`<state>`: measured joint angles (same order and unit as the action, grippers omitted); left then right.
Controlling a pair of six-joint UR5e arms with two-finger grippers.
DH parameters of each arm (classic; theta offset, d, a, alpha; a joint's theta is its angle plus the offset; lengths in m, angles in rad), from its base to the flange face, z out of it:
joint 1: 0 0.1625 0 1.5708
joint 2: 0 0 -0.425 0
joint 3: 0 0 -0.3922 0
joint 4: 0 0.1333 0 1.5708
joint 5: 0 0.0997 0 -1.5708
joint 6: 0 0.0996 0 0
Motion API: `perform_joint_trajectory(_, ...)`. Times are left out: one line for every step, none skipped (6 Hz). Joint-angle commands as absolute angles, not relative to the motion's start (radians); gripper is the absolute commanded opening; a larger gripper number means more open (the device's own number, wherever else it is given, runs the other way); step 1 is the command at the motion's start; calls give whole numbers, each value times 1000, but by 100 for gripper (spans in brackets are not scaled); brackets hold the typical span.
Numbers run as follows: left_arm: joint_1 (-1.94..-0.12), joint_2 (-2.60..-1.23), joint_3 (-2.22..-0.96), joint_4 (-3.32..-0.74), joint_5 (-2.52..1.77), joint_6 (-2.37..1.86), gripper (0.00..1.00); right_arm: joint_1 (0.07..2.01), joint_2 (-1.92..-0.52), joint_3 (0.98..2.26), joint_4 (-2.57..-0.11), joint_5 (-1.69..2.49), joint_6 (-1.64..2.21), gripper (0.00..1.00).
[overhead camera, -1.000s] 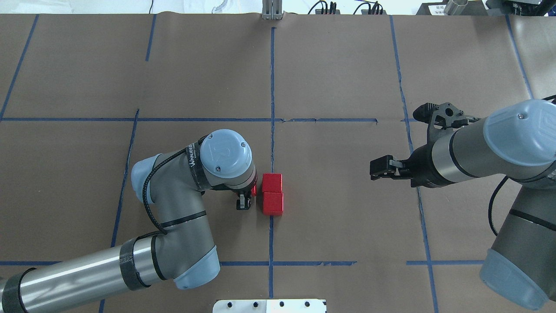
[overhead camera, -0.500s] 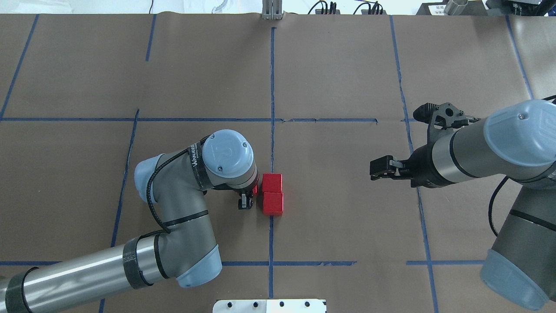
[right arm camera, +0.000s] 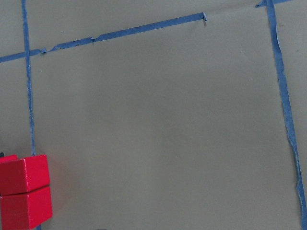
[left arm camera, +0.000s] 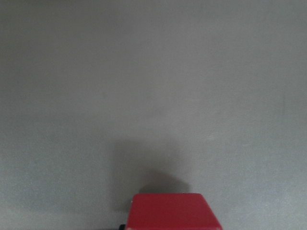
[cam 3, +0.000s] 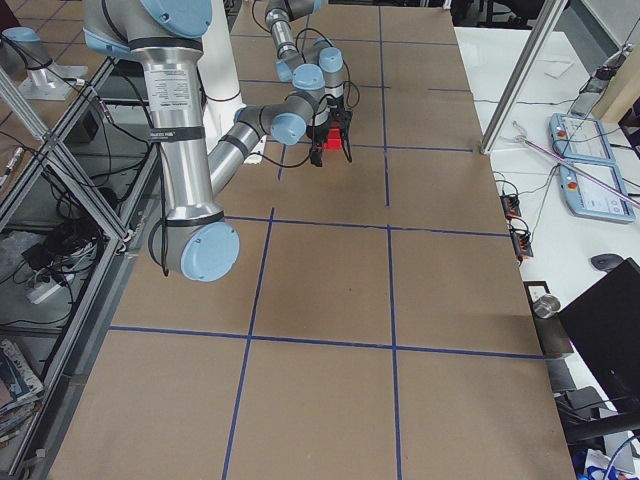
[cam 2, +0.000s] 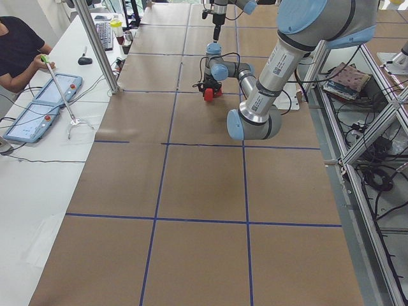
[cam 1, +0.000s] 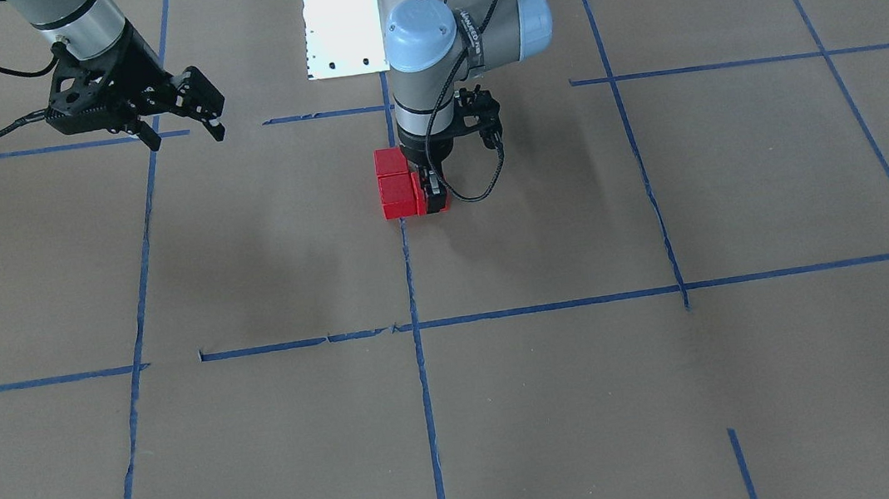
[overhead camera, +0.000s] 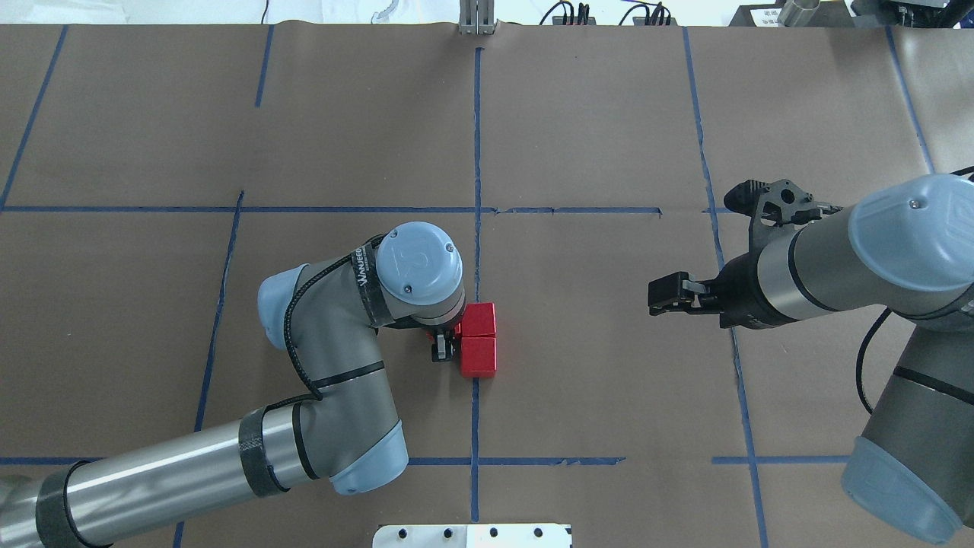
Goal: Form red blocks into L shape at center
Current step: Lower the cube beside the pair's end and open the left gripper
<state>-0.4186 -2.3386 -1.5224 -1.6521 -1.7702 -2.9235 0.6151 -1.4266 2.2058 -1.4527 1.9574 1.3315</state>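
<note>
Two red blocks [overhead camera: 477,320] [overhead camera: 478,358] lie touching in a row on the centre tape line; they also show in the front view [cam 1: 391,162] [cam 1: 397,196] and the right wrist view [right arm camera: 24,175]. My left gripper [overhead camera: 445,344] is shut on the third red block [cam 1: 441,201], low at the paper, against the robot's-left side of the far block. My wrist hides most of it from overhead; it shows at the bottom of the left wrist view [left arm camera: 170,211]. My right gripper [overhead camera: 660,295] is open and empty, hovering well to the right.
Brown paper with a blue tape grid [overhead camera: 477,152] covers the table. A white base plate [overhead camera: 472,535] sits at the near edge. In the left side view an operator [cam 2: 19,51] sits at a side table with tablets, beside a metal post [cam 2: 95,44].
My left arm has moved right with the held red block, closing the gap until it sits against the two lying blocks. The right arm has not moved.
</note>
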Motion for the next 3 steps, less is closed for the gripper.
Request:
perform_joint_trajectory(-419, -2339, -1520, -1652, -1770, -2924, 1, 615, -1427, 2206, -1453, 1957, 1331, 100)
perform_joint_trajectory(-419, -2339, -1520, -1652, -1770, -2919, 4, 615, -1427, 2206, -1453, 1957, 1331, 100)
perform_joint_trajectory(-419, -2338, -1520, -1654, -1772, -2915, 22, 615, -1427, 2206, -1453, 1957, 1331, 100)
